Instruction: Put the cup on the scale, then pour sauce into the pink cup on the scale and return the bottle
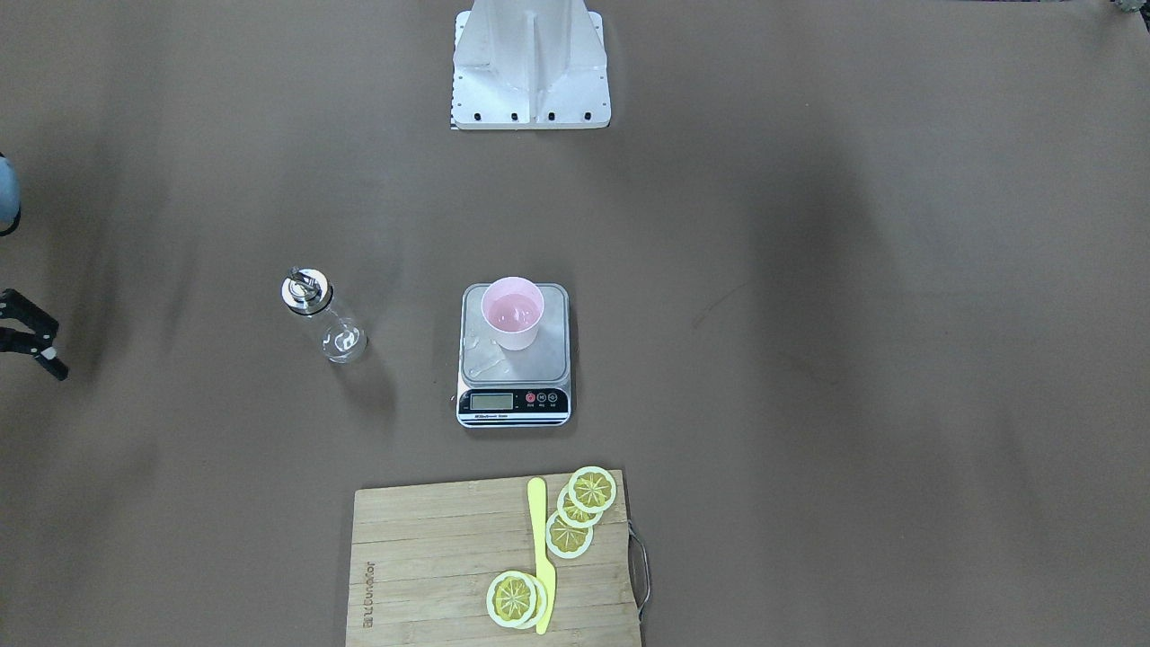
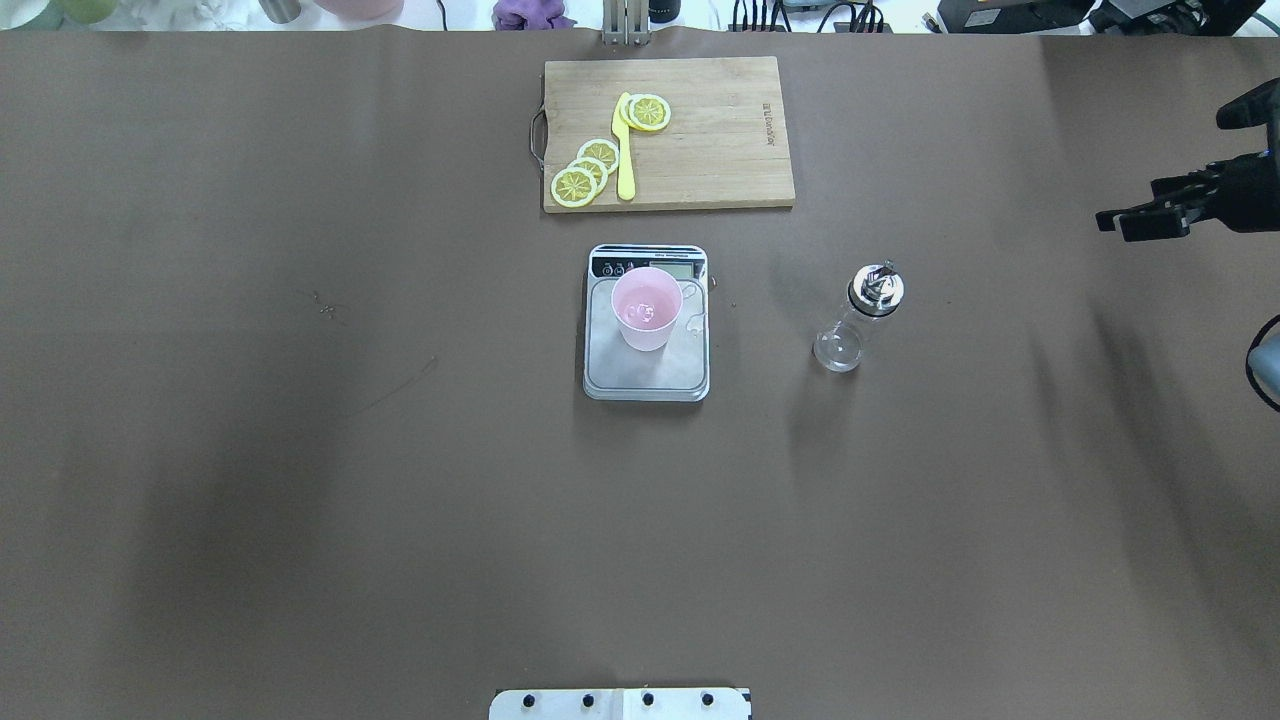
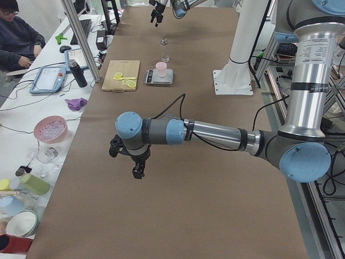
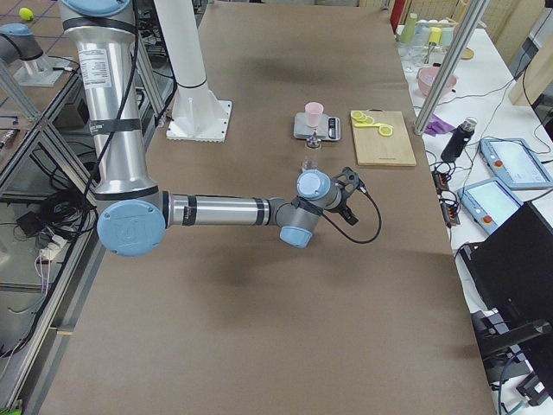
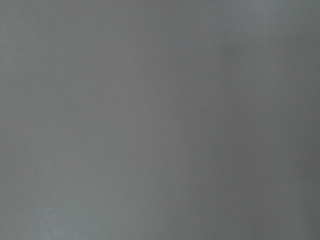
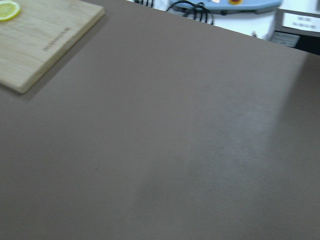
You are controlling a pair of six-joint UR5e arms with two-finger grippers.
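Observation:
The pink cup (image 1: 512, 314) stands upright on the scale (image 1: 539, 359), toward its back, with clear liquid in it. In the overhead view the cup (image 2: 647, 310) sits on the scale (image 2: 645, 378) at mid-table. The clear glass bottle (image 1: 323, 316) with its metal pourer stands upright on the table to the robot's right of the scale, also seen overhead (image 2: 858, 320). My right gripper (image 2: 1112, 226) is open and empty, far to the right of the bottle, at the left edge of the front view (image 1: 56, 355). My left gripper (image 3: 137, 167) shows only in the exterior left view, far from the scale; I cannot tell its state.
A wooden cutting board (image 2: 720, 140) with lemon slices (image 2: 585, 175) and a yellow knife (image 2: 624, 150) lies beyond the scale. The robot base (image 1: 530, 81) stands on the robot's side. A few drops lie on the scale platform. The right wrist view shows the board's corner (image 6: 35, 45).

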